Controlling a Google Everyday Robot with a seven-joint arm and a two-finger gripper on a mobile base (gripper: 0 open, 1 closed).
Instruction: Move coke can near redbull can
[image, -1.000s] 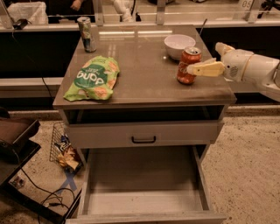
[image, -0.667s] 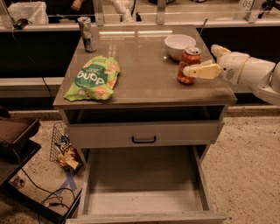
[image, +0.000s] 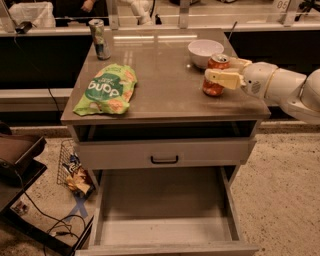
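The coke can (image: 213, 89), orange-red with a silver top, stands upright at the right side of the grey table top (image: 165, 75), just in front of a white bowl. My gripper (image: 219, 68) reaches in from the right with one finger (image: 222, 78) across the can's front and the other behind it, closing on the can. The redbull can (image: 99, 39), slim and blue-silver, stands upright at the table's far left corner, well away from the coke can.
A white bowl (image: 205, 50) sits right behind the coke can. A green chip bag (image: 106, 89) lies at the front left of the table. The bottom drawer (image: 165, 210) stands pulled open below. Bags and cables (image: 75, 172) lie on the floor at the left.
My arm has shifted slightly to the left, bringing the fingers closer around the coke can. The can itself has hardly moved.
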